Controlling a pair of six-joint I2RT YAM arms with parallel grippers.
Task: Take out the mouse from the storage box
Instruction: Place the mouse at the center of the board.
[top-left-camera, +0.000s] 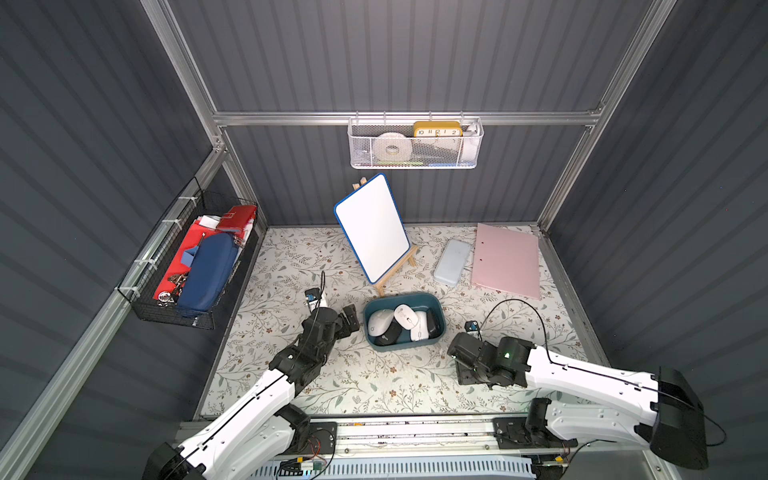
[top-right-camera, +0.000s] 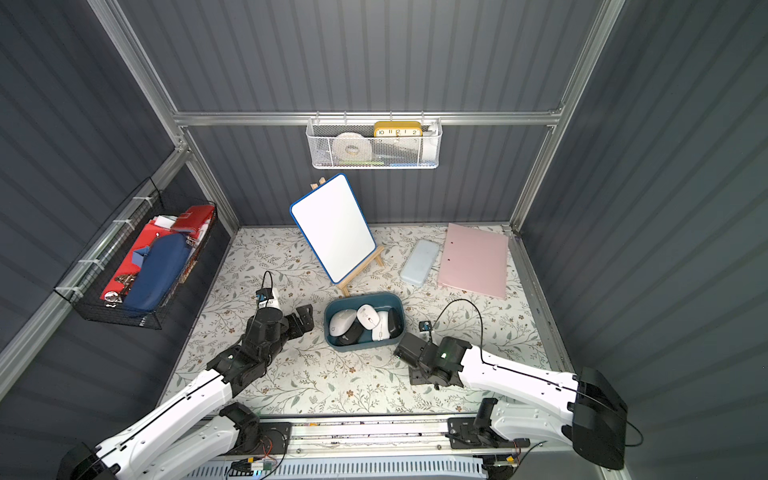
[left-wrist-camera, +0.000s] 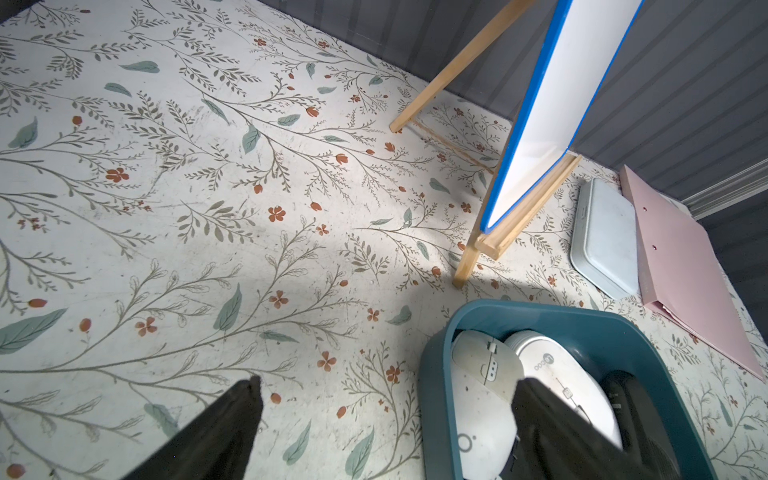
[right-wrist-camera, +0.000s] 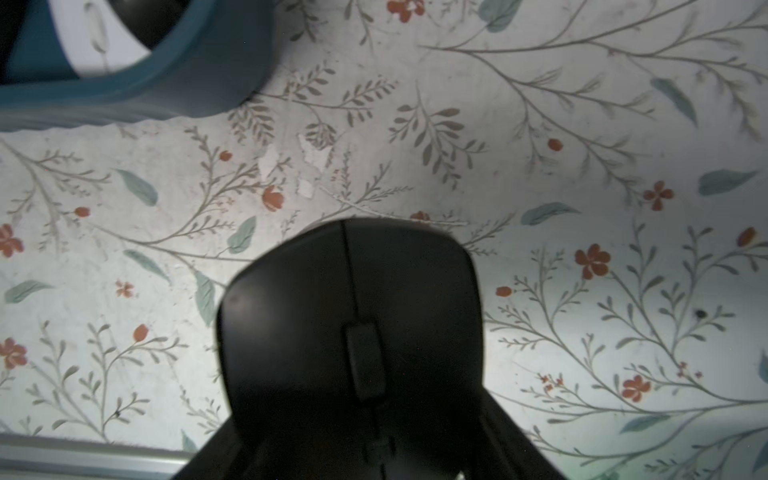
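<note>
The storage box (top-left-camera: 401, 345) holds mice (top-left-camera: 406, 316) — right tool (top-left-camera: 465, 372) grips a black mouse (right-wrist-camera: 353, 316) (left tool (top-left-camera: 352, 319) gapes wide).

Yellow clock (top-left-camera: 437, 128) in white mesh basket (top-left-camera: 361, 154): numerals 10, 11, 12, 1, 2 legible in both top views. White mouse (left-wrist-camera: 559, 376) in storage box (left-wrist-camera: 432, 374): grey brand mark ending "coo", first letters unclear. Second white mouse (left-wrist-camera: 478, 395): ring logo, no letters.

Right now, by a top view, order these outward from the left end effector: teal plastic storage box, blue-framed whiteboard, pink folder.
1. Teal plastic storage box, beside left end effector.
2. Blue-framed whiteboard, farther back.
3. Pink folder, back right.
</note>
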